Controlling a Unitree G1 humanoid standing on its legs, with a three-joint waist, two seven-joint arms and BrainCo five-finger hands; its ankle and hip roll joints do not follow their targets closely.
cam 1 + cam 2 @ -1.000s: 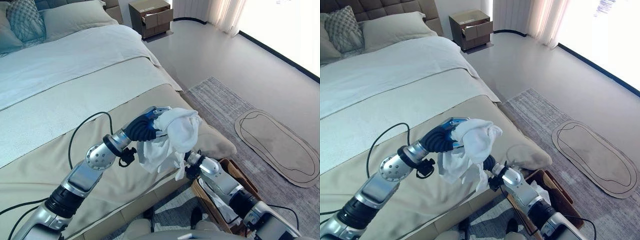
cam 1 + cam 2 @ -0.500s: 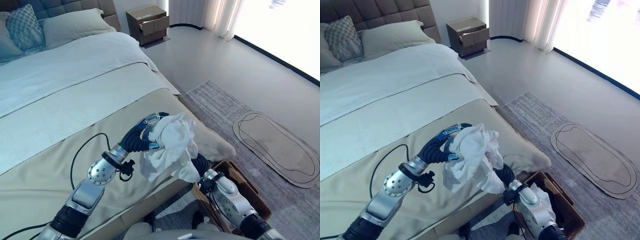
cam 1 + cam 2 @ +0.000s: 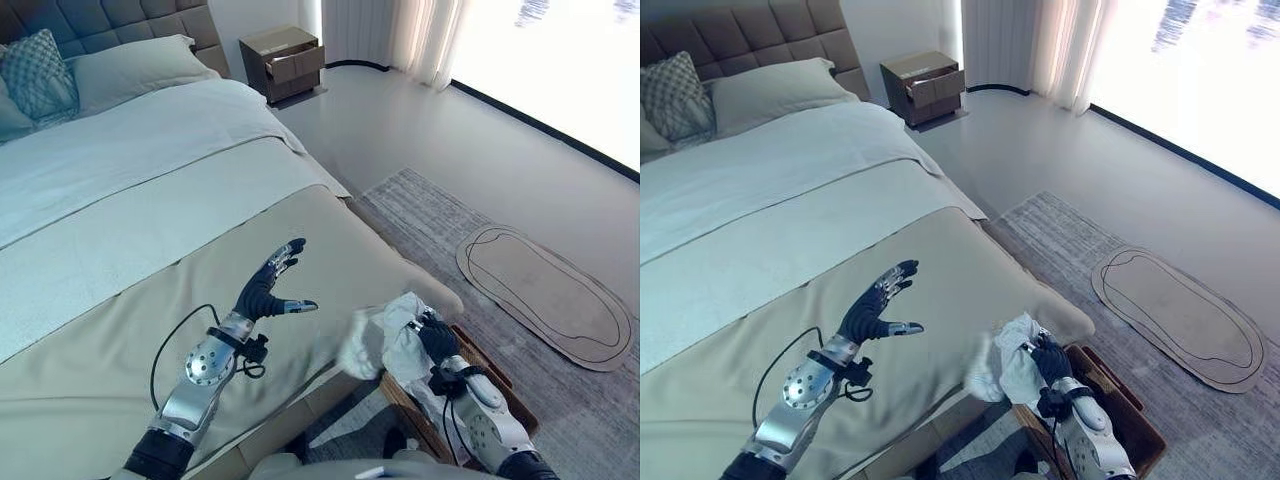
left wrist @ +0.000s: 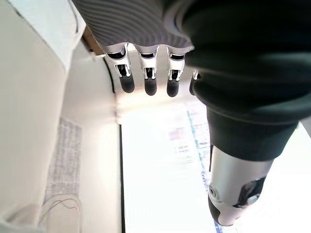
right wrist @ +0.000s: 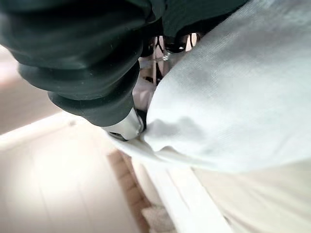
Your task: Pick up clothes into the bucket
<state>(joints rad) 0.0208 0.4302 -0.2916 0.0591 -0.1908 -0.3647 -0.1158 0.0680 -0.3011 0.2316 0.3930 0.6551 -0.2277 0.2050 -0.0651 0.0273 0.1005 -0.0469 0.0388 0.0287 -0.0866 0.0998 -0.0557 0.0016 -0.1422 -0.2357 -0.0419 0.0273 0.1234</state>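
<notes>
The right hand [image 3: 437, 341] holds the white cloth [image 3: 385, 340] with its fingers curled round it, just over the edge of the brown basket [image 3: 490, 365] on the floor by the bed [image 3: 120, 200]. It is held there so it can drop in. The left hand [image 3: 270, 290] is up over the bed, fingers spread and holding nothing.

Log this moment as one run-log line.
left hand: open above bed | right hand: shut on white garment | brown basket: below garment
</notes>
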